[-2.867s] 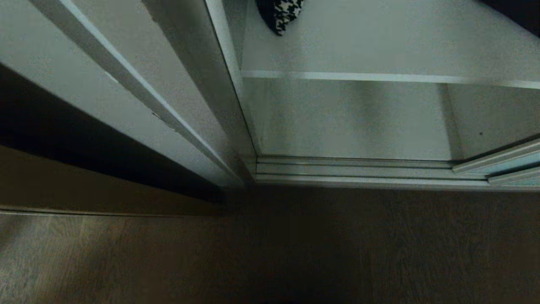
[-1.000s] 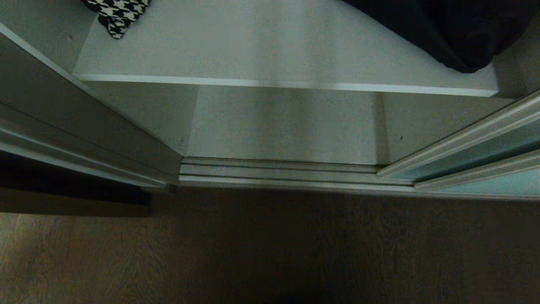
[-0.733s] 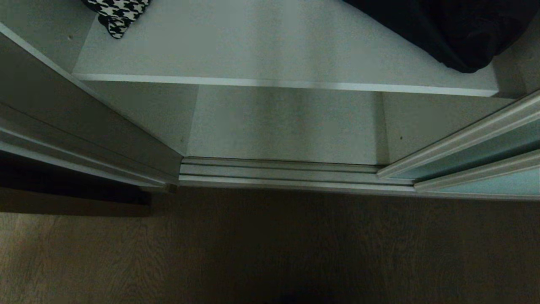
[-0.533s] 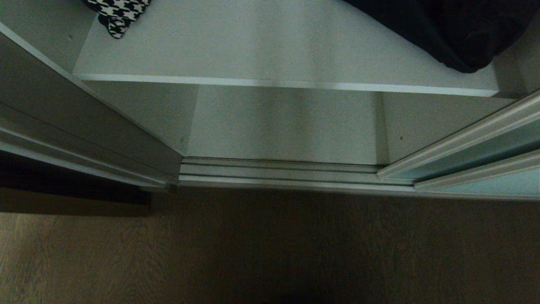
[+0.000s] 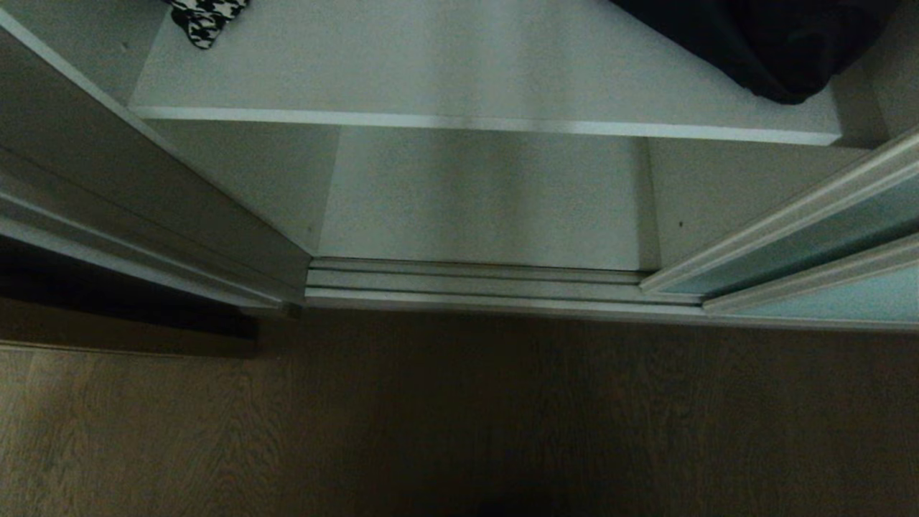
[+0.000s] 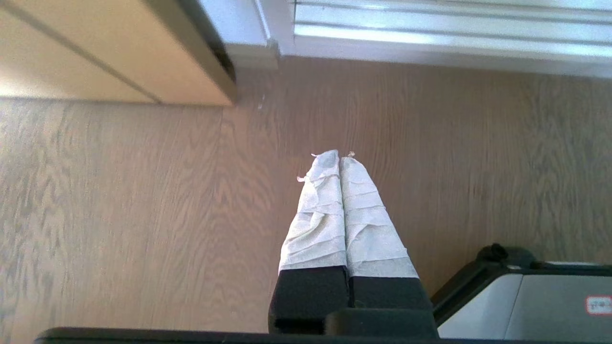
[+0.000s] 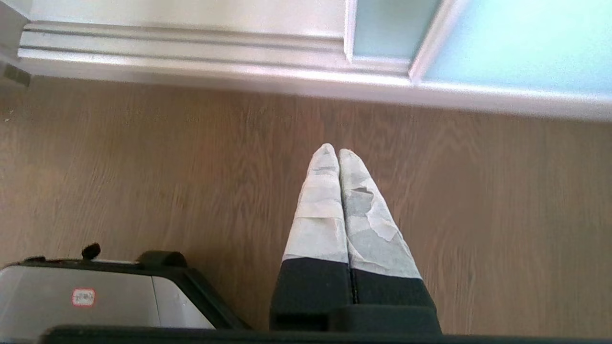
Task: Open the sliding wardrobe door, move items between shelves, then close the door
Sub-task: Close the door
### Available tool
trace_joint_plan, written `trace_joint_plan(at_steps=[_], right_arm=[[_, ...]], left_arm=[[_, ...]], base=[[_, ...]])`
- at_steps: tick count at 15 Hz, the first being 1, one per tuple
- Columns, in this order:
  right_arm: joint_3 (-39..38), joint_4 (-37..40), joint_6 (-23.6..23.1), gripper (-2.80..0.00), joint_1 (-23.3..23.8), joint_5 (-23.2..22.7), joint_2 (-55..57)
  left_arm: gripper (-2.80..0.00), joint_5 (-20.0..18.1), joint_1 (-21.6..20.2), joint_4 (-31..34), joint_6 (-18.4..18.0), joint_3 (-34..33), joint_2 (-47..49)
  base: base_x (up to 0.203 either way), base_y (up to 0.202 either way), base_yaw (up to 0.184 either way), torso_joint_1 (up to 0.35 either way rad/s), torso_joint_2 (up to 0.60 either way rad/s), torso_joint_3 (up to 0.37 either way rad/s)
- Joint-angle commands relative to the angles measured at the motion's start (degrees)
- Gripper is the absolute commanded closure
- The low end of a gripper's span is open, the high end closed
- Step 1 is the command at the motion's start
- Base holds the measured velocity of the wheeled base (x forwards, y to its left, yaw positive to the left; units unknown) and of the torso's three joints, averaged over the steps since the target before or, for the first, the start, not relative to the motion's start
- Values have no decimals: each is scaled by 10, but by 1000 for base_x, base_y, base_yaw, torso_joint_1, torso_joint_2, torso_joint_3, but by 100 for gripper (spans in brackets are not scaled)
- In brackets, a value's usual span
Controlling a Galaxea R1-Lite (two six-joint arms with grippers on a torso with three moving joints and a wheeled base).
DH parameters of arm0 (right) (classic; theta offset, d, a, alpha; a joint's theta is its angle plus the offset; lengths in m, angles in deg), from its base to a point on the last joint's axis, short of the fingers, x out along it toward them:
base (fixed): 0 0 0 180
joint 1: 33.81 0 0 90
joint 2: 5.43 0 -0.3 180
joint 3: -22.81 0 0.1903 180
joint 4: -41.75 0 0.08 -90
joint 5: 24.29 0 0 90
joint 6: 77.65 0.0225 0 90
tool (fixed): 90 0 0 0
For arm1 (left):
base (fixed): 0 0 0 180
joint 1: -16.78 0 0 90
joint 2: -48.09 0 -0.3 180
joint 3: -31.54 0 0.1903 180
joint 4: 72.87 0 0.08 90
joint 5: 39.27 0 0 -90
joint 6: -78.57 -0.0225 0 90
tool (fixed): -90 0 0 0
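Already the sliding wardrobe door [image 5: 811, 240] stands pushed aside at the robot's right, its frosted blue-green glass overlapping a second panel, so the opening is bare and the floor track [image 5: 474, 283] lies exposed across the gap. That leaves the shelf [image 5: 459, 72] reachable from straight ahead. On it the two items sit well apart: the houndstooth cloth [image 5: 204, 16] at the far left corner, and the black fabric bag [image 5: 761, 39] slumped against the right wall, both partly cut off by the top edge of the head view. They lie where soft things settle, flat and unsupported, which suggests each will sag when lifted (a pinch near the middle looks wiser than one at an edge).

Neither arm shows in the head view. The left gripper [image 6: 333, 160] hangs low over the wooden floor [image 6: 143, 215], near the corner of a light wood panel [image 6: 95, 57], its wrapped fingers pressed together and holding nothing. The right gripper [image 7: 333, 152] likewise points forward above the floor just before the track, closed tight and empty, with the blue-green glass ahead of it. Both are on the move in front of the opening. By my reading the door step is done and the reach for an item has not begun.
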Motion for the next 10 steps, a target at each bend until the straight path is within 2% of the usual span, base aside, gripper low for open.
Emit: trace_joint_plan(at_steps=[1,6,8,10], right_arm=[[0,-1,3,0,0,2,-1],[0,-7,-1,0,0,4,-1],[29,-5,-3,0,0,2,-1],[96,25,-3,0,-1,-2,0]], left_arm=[[0,0,0,0,0,0,1],[0,0,0,0,0,0,1],[0,0,0,0,0,0,1],[0,0,0,0,0,0,1]], base=[[-198,0,0,-4,2,5],[-183,0,0,1,3,2],[0,0,0,0,0,0],[0,0,0,0,0,0]])
